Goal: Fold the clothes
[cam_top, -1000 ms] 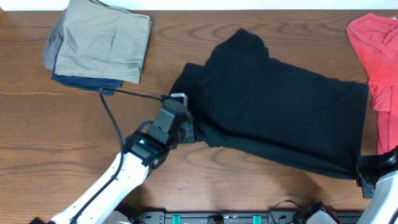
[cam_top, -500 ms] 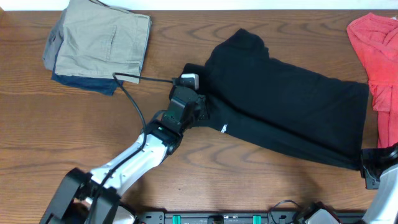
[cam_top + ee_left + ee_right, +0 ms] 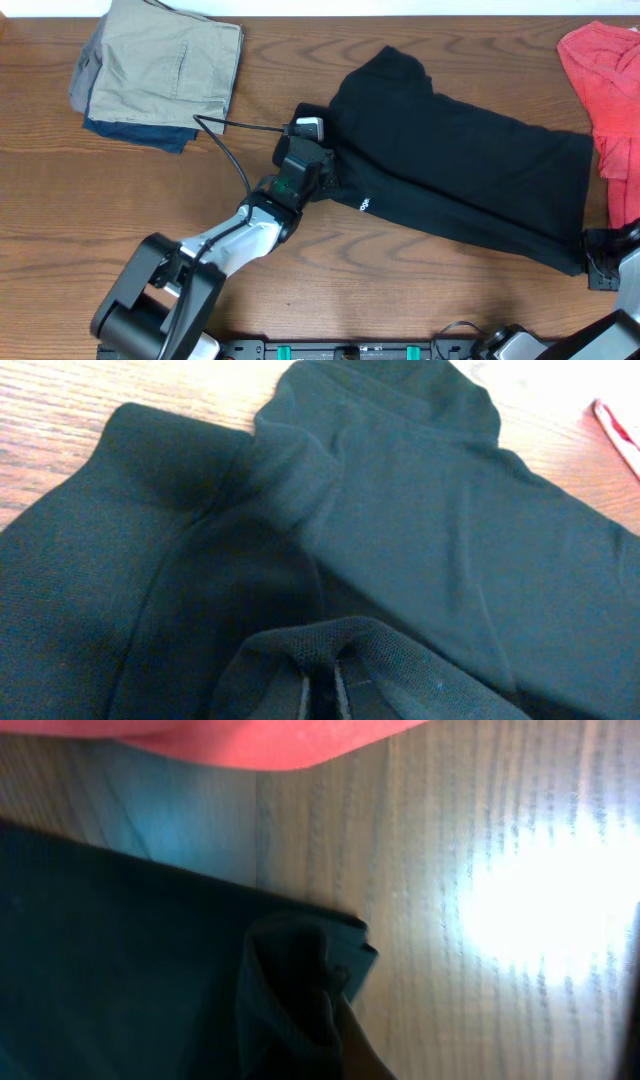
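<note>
well, your left claw (image 3: 320,692) is closed down on a raised ridge of the black t-shirt (image 3: 460,170), pinching the cloth at the shirt's left edge, near a sleeve. your right claw (image 3: 592,262) sits at the shirt's near right corner. the wrist view there is blurred, but the corner bunches up into the fingers, so it looks clamped on that cloth too. your left arm (image 3: 235,235) reaches low and diagonal over the wooden table (image 3: 80,200) from the near edge, its cable (image 3: 225,150) looping out toward the folded khaki garment (image 3: 165,60). only the tip of the right arm shows at the frame's edge. the shirt lies spread at a slant across the table's middle. small white lettering (image 3: 364,205) shows close to the left claw, too small to read. a red garment (image 3: 600,80) lies at the far right, just beside the shirt.
</note>
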You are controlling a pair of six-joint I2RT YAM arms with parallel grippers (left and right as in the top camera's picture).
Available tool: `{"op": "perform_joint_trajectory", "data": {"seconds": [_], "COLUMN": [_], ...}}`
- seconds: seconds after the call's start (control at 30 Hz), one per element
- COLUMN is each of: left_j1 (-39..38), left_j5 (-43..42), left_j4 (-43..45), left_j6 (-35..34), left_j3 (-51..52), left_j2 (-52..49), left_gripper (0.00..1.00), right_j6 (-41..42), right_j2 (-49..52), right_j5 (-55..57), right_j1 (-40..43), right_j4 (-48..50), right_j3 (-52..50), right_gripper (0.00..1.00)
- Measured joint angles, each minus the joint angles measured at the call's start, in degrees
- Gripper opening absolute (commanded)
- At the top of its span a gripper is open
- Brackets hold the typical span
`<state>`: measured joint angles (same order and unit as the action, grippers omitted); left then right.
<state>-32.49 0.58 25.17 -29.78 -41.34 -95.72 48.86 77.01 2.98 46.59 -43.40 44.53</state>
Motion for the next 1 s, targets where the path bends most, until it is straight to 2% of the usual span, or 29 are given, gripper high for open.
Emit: {"op": "perform_joint_trajectory", "data": {"seconds": [0.47, 0.6, 0.7, 0.77, 0.87, 1.0], "left_j1": [-0.1, -0.3, -0.2, -0.2, -0.2, -0.2], "left_j5": [1.6, 3.2, 4.6, 5.0, 5.6, 5.9], "left_j4": [9.4, 9.8, 9.8, 9.8, 9.8, 9.8], "left_j6": [0.0, 0.0, 0.0, 0.0, 0.0, 0.0], "left_j3": [0.0, 0.0, 0.0, 0.0, 0.0, 0.0], "left_j2": [-6.9, -7.0, -7.0, -7.0, -7.0, -7.0], "left_gripper": [0.06, 0.06, 0.06, 0.07, 0.06, 0.07], "right_j6": [0.9, 1.2, 1.3, 1.5, 1.6, 1.6], "right_j2": [3.9, 4.0, 4.1, 4.2, 4.8, 7.0], "right_j5": [-0.2, -0.2, -0.2, -0.2, -0.1, 0.3], "right_j1": [-0.8, -2.8, -4.6, -5.7, -7.1, -8.7], "right_j4": [7.2, 9.7, 11.5, 12.4, 14.3, 16.7], "right_j3": [0.0, 0.0, 0.0, 0.0, 0.0, 0.0], "right_gripper": [0.01, 0.02, 0.09, 0.10, 0.07, 0.09]}}
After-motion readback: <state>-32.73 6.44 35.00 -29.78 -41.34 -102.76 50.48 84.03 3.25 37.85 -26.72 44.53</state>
